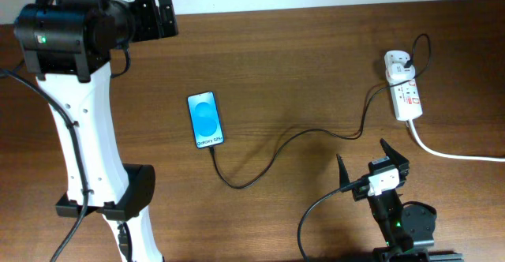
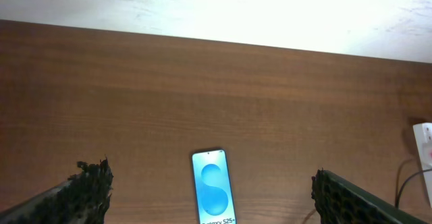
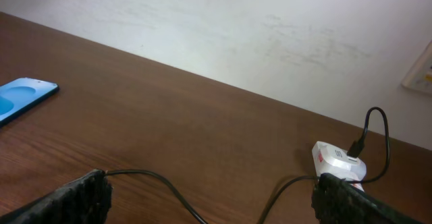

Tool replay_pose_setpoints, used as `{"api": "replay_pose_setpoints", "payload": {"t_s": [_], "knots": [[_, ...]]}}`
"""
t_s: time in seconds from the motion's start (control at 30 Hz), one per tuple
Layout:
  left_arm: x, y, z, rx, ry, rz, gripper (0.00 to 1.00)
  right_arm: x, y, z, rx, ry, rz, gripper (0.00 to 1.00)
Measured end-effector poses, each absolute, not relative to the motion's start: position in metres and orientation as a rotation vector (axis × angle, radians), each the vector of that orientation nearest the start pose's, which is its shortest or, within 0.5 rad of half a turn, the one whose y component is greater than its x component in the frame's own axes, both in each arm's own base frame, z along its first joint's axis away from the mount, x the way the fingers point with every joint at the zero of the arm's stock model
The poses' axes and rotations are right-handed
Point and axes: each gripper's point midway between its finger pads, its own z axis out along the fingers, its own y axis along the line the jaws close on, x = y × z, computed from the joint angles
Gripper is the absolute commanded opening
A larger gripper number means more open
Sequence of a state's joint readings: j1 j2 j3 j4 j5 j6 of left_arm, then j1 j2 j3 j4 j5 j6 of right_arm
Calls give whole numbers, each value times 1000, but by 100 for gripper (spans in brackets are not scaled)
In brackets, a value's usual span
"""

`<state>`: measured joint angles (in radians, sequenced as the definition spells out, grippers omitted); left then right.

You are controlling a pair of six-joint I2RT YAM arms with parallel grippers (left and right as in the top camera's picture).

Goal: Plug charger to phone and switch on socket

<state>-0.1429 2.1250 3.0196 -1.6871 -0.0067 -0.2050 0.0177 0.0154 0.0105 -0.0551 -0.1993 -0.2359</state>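
Judging the risks first: the charger cable [image 1: 272, 153] runs from the socket [image 1: 404, 87] in a loose loop across the table [image 1: 300, 65] and ends right at the phone's [image 1: 205, 120] lower short edge. You cannot tell from any view whether its tip is seated or merely touching there. If you pinch the thin cable partway along instead of at the plug, you are likely to tug the phone askew. It could also slide on the smooth wood when you push the tip in, since nothing braces it. The power strip looks light, so a press on its red-marked switch may shove it rather than flip it, and the adapter [image 1: 398, 61] plugged into its far end crowds the approach. The thick white cord [image 1: 454, 153] could also catch a finger. Positions now: the right gripper [image 1: 364, 161] sits near the table's front edge with jaws spread wide and nothing between them. The cable passes just beyond its fingertips, the socket lies farther ahead and to the right, and the phone is well apart to the left. The left gripper [image 1: 158, 16] is also spread and empty, raised at the far-left corner. Its wrist view shows the phone lying ahead, centred between the fingers but well short of contact.
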Motion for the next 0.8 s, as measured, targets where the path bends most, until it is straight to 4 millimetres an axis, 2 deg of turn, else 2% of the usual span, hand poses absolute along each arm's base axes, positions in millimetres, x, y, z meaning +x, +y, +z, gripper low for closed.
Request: {"api": "replay_pose_setpoints", "payload": {"t_s": [0.47, 0.57, 0.7, 0.8], "knots": [[434, -61, 391, -77, 2370, -160, 99, 243, 38, 162, -356, 1590, -5, 99], [436, -58, 381, -86, 2403, -133, 99, 243, 38, 162, -357, 1590, -5, 99], [438, -50, 357, -108, 2484, -55, 99, 243, 38, 162, -357, 1590, -5, 99], [445, -47, 350, -115, 2476, -27, 99, 243, 38, 162, -357, 1590, -5, 99]]}}
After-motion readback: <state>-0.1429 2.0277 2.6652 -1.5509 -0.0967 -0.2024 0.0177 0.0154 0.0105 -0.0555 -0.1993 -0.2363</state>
